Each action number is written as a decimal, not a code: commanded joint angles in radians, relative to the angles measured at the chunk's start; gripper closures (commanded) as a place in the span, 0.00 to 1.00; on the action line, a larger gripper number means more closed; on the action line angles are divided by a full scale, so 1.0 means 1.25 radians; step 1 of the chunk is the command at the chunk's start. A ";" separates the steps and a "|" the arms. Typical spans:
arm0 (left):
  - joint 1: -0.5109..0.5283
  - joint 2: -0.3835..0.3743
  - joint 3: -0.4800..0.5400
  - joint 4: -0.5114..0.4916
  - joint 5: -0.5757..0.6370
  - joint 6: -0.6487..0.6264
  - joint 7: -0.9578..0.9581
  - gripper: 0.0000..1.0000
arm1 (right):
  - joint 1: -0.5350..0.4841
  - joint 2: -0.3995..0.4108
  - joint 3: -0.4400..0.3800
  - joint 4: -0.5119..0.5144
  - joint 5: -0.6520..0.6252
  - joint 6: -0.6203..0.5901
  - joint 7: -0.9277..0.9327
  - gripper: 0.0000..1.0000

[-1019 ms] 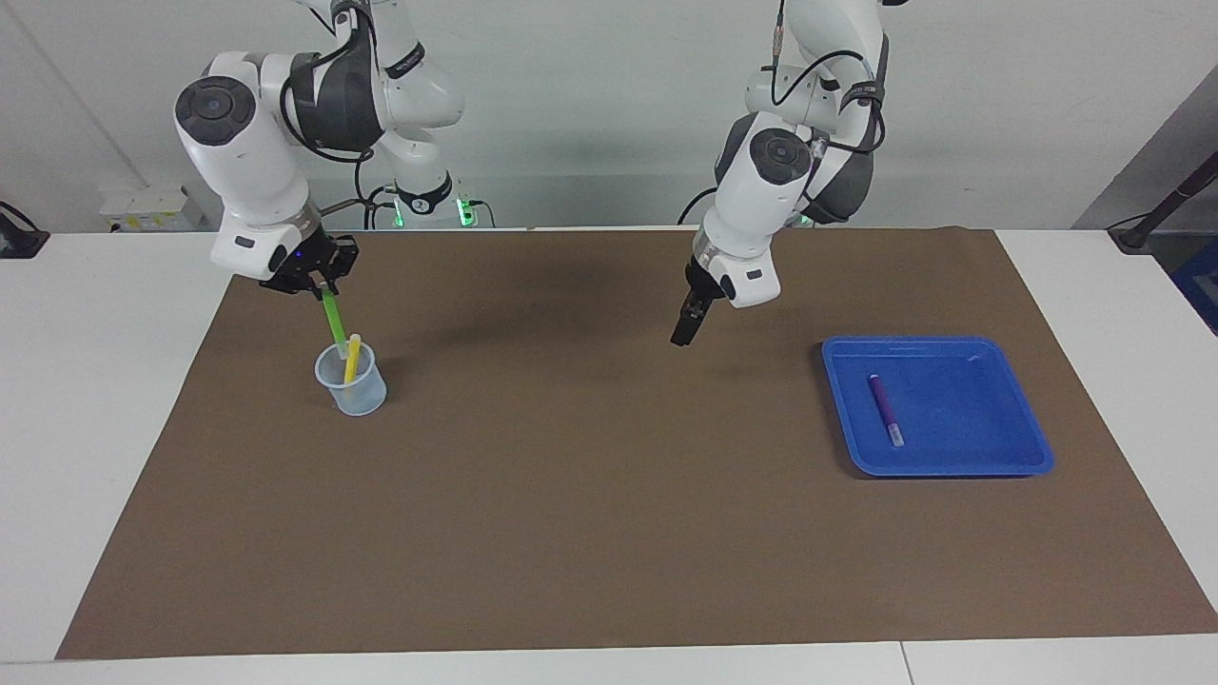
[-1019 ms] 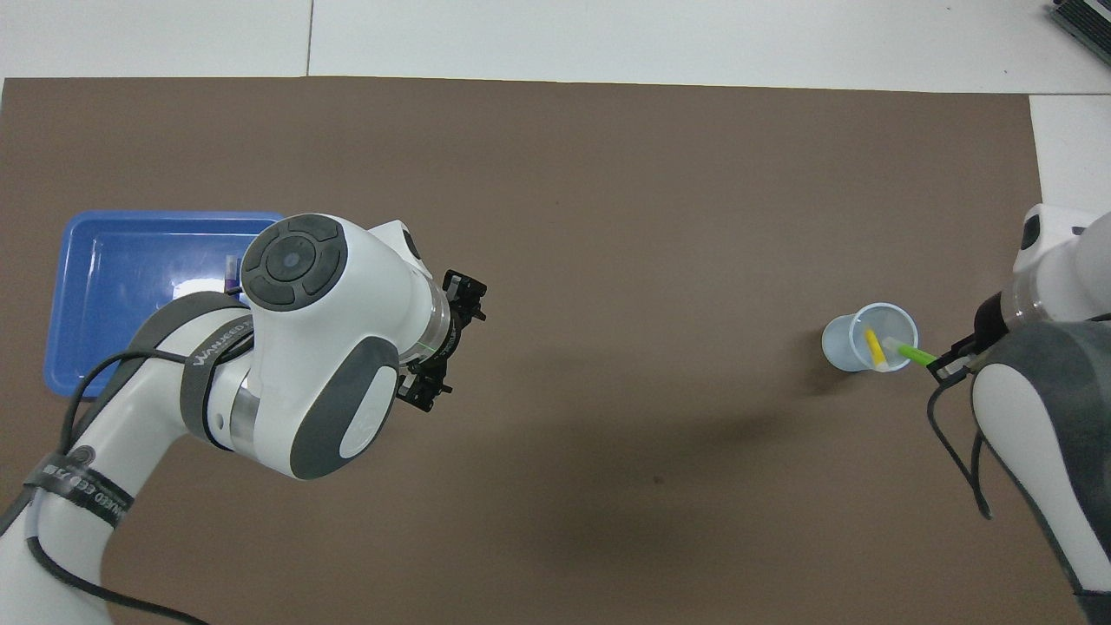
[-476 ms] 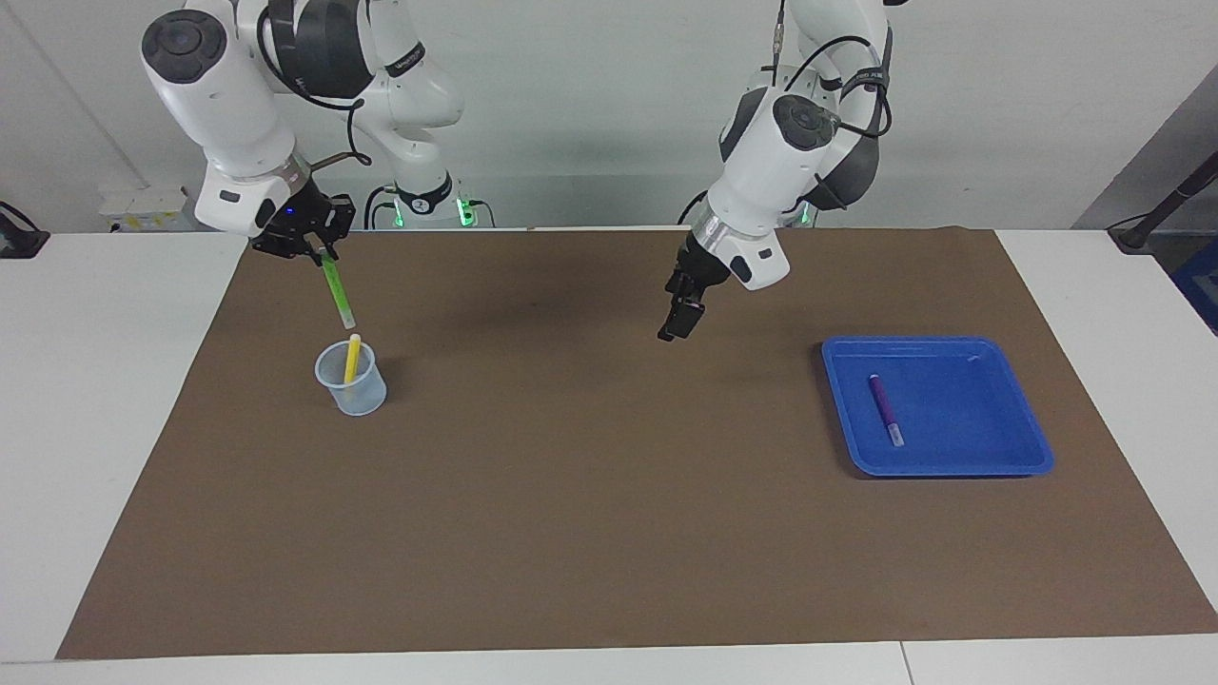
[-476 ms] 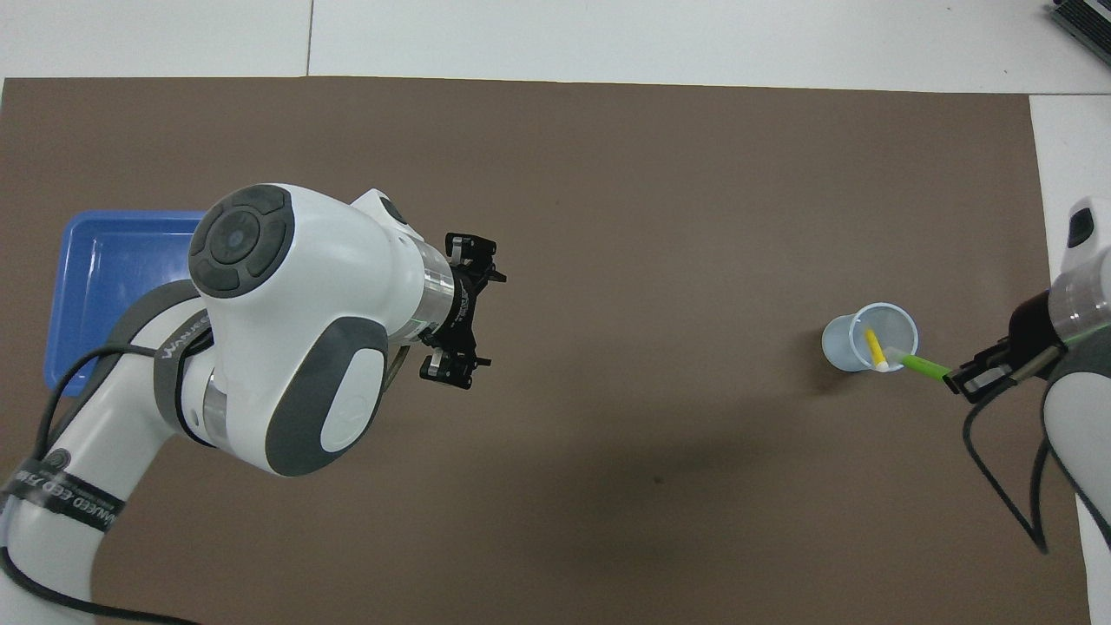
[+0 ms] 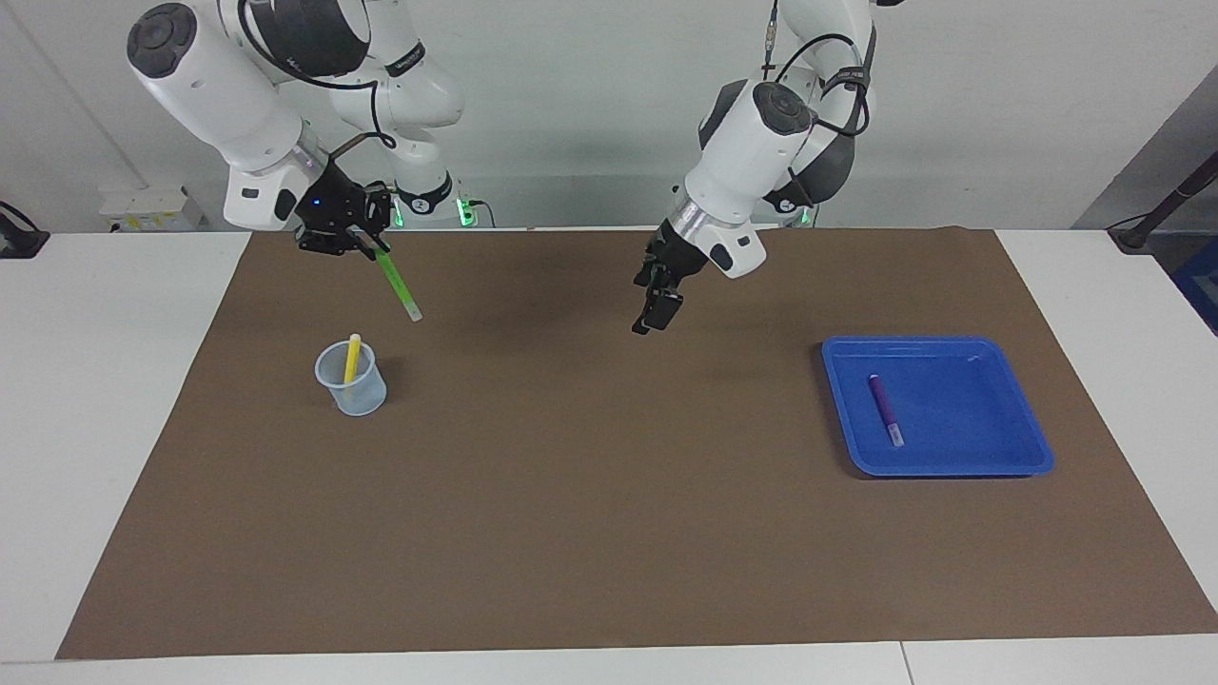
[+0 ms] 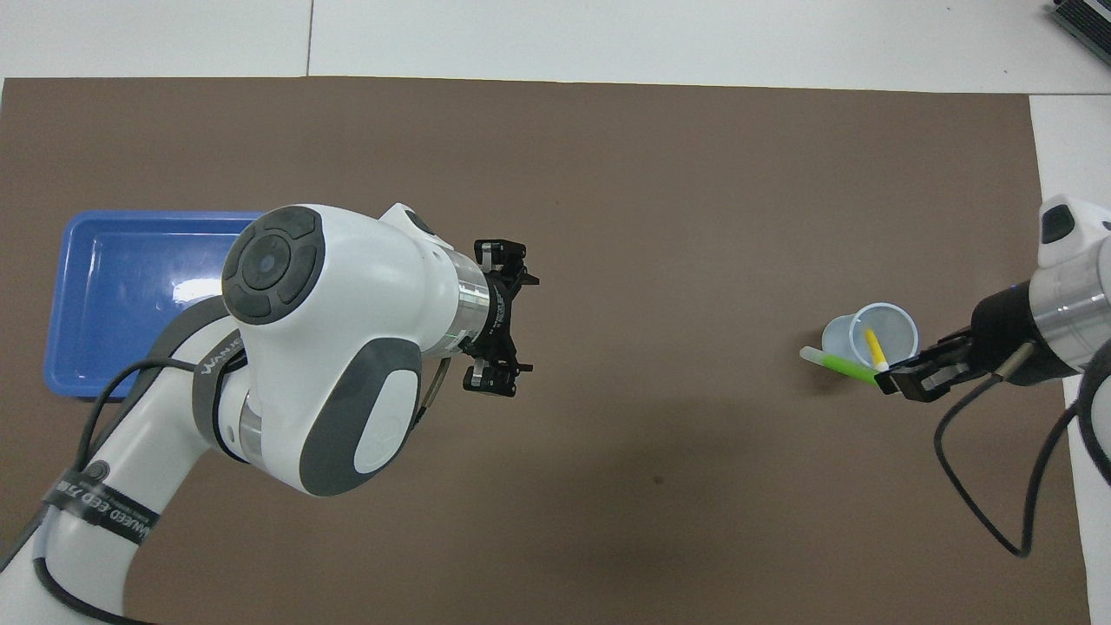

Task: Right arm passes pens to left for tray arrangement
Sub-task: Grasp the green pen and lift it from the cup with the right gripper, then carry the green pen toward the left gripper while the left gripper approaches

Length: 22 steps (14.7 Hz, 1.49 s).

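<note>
Pinching the green pen (image 5: pixel 397 283) by its upper end, the right gripper (image 5: pixel 366 244) hangs in the air over the brown mat (image 5: pixel 609 533), at the right arm's end of the table; the pen slants down with its pale tip free. Beside it, a small clear cup (image 5: pixel 351 380) stands on the mat with the yellow pen (image 5: pixel 352 357) leaning inside. The left gripper (image 5: pixel 652 319) hovers over the mat's middle, fingers spread, holding nothing. The purple pen (image 5: pixel 884 407) lies in the blue tray (image 5: pixel 990 457) toward the left arm's end.
</note>
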 commanded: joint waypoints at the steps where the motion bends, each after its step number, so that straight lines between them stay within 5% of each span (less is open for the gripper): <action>1: -0.010 0.001 0.008 0.010 -0.036 0.015 -0.043 0.00 | -0.008 -0.003 0.003 -0.001 0.076 0.002 -0.018 1.00; 16: -0.066 -0.011 -0.006 0.010 -0.061 0.073 -0.064 0.02 | 0.045 -0.026 0.005 -0.079 0.356 0.113 -0.052 1.00; 22: -0.137 -0.006 -0.006 0.007 -0.056 0.160 -0.207 0.02 | 0.071 -0.026 0.005 -0.109 0.443 0.172 -0.065 1.00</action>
